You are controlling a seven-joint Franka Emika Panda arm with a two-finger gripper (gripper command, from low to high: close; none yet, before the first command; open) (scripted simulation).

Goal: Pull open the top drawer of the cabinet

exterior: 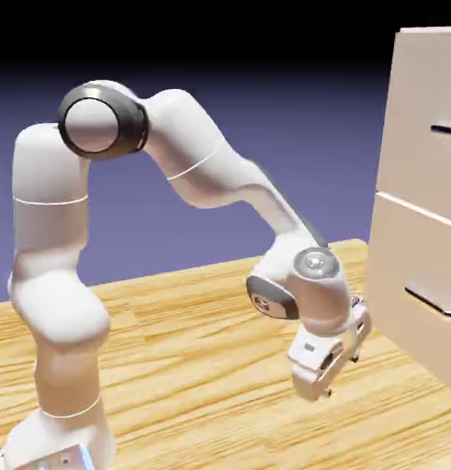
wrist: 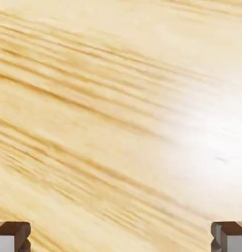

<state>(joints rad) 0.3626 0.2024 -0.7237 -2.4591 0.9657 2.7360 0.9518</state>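
Cabinet (exterior: 422, 202) is seen as a tall pale-beige box at the right edge of the exterior view, standing on the wooden table (exterior: 192, 367). The top drawer (exterior: 426, 119) forms its upper front, with a thin dark bar handle (exterior: 445, 130) running level across it; an identical lower drawer (exterior: 412, 285) sits beneath. The gripper (exterior: 343, 363) is held low beside the cabinet, level with the lower drawer and well below the top handle, pointed down at the table. Its jaws are spread wide and nothing is held; in the hand view only wood grain is seen between the fingertips (wrist: 12, 236). The drawer is judged rigid and fairly heavy, likely sliding straight out. The flat front offers no purchase, so the slim bar should be pinched near its middle to avoid slipping.
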